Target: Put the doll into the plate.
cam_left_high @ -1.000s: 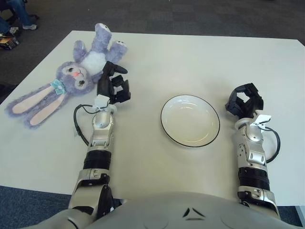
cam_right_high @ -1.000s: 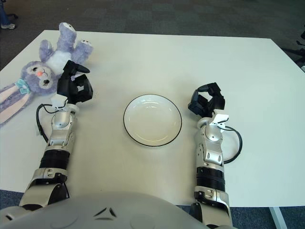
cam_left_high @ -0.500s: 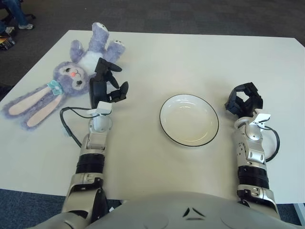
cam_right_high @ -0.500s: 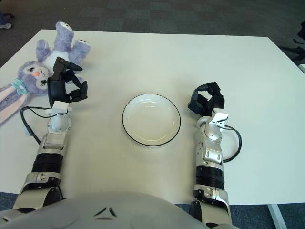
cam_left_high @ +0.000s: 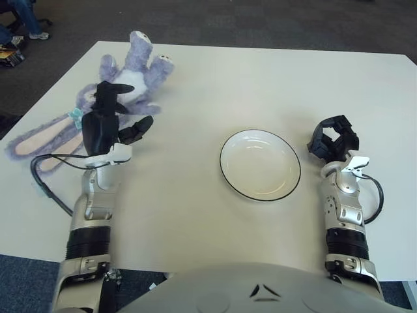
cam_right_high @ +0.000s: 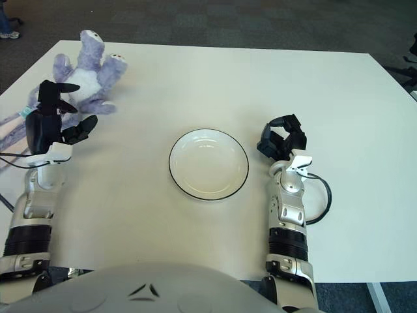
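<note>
At the table's far left corner the left hand (cam_left_high: 107, 124) stands raised, its fingers (cam_left_high: 139, 128) spread apart and gripping nothing; it shows in front of the doll's head and hides the face; whether it touches the plush cannot be told. Behind and around that hand lies the doll (cam_left_high: 133, 77), a lavender plush rabbit on its back, white belly up; two short legs point toward the far edge of the table; long ears with pink linings trail toward the left edge, and a small teal bow sits at the base of one ear. A black cable (cam_left_high: 49, 176) loops from the left wrist across the table (cam_left_high: 215, 78), a plain white surface.

Near the table's centre, well apart from the doll, sits the plate (cam_left_high: 260, 164); it is white, shallow and round with a thin dark rim; nothing lies in it.

Right of the plate, near but not touching it, the right hand (cam_left_high: 333, 139) shows with its dark fingers curled inward around nothing; a second black cable (cam_left_high: 374, 199) loops beside the right forearm.

Beyond the table is dark carpet (cam_left_high: 260, 23); at the far left corner of the view a person's leg and shoe (cam_left_high: 29, 23) are partly visible.
</note>
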Controlling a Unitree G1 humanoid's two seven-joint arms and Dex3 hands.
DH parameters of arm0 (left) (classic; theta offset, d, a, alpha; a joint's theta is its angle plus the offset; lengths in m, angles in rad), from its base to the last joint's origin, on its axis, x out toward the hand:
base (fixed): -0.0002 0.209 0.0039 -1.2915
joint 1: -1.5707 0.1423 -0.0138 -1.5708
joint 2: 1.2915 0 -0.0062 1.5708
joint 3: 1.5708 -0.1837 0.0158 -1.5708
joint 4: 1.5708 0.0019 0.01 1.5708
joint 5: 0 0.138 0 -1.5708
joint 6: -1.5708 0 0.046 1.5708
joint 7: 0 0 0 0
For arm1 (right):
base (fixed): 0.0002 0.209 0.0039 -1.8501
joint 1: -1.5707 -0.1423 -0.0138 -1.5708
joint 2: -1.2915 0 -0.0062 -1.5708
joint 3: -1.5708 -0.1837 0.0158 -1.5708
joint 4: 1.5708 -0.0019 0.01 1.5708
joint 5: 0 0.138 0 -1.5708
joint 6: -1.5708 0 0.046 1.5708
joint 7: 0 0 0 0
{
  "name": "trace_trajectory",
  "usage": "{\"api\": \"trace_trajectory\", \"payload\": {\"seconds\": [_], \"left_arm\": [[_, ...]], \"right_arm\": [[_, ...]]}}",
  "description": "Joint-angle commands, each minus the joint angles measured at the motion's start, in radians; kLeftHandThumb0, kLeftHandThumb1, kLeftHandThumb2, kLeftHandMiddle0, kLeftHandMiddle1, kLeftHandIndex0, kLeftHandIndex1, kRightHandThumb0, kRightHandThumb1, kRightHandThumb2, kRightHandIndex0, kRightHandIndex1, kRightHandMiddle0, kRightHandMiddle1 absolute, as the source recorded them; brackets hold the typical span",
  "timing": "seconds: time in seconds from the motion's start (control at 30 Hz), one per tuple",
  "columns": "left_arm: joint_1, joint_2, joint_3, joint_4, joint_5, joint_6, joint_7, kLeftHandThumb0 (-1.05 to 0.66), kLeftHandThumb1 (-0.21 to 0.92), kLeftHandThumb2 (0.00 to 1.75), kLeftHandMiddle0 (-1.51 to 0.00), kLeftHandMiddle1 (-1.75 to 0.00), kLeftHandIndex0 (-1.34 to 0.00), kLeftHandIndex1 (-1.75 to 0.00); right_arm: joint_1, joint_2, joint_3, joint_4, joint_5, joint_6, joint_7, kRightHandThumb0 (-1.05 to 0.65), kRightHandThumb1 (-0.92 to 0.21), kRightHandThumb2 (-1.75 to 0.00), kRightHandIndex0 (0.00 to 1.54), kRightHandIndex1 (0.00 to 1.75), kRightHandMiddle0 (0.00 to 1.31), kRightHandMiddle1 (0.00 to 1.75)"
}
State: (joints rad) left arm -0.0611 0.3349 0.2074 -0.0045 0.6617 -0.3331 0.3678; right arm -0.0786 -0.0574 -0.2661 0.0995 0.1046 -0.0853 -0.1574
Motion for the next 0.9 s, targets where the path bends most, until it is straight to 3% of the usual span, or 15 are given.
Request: {"api": "trace_trajectory", "payload": {"seconds": [0.0, 0.23, 0.33, 0.5, 0.87], "left_arm": [[0.010, 0.030, -0.014, -0.065, 0.083, 0.092, -0.020, -0.87, 0.92, 0.46, -0.01, -0.88, 0.00, -0.66], [0.036, 0.049, -0.029, -0.167, 0.219, 0.282, -0.072, -0.99, 0.92, 0.52, 0.00, -0.44, 0.00, -0.41], [0.036, 0.051, -0.037, -0.189, 0.257, 0.341, -0.088, -1.01, 0.92, 0.53, 0.00, -0.33, 0.00, -0.34], [0.018, 0.059, -0.045, -0.206, 0.334, 0.450, -0.103, -0.99, 0.92, 0.47, 0.00, -0.22, 0.00, -0.27], [-0.007, 0.090, -0.054, -0.205, 0.344, 0.546, -0.131, -0.98, 0.92, 0.31, 0.00, -0.19, 0.00, -0.16]], "right_arm": [[0.041, 0.014, -0.001, 0.032, 0.004, 0.011, 0.004, -0.46, -0.40, -1.22, 1.16, 1.75, 0.55, 1.75], [0.040, 0.006, -0.003, 0.040, 0.012, 0.010, 0.020, -0.46, -0.39, -1.22, 1.17, 1.75, 0.56, 1.75], [0.039, 0.004, -0.005, 0.043, 0.015, 0.009, 0.026, -0.46, -0.39, -1.22, 1.17, 1.75, 0.56, 1.75], [0.039, 0.003, -0.007, 0.046, 0.017, 0.009, 0.038, -0.46, -0.39, -1.23, 1.17, 1.75, 0.56, 1.75], [0.041, 0.001, -0.007, 0.047, 0.012, 0.013, 0.048, -0.46, -0.38, -1.24, 1.19, 1.75, 0.57, 1.75]]}}
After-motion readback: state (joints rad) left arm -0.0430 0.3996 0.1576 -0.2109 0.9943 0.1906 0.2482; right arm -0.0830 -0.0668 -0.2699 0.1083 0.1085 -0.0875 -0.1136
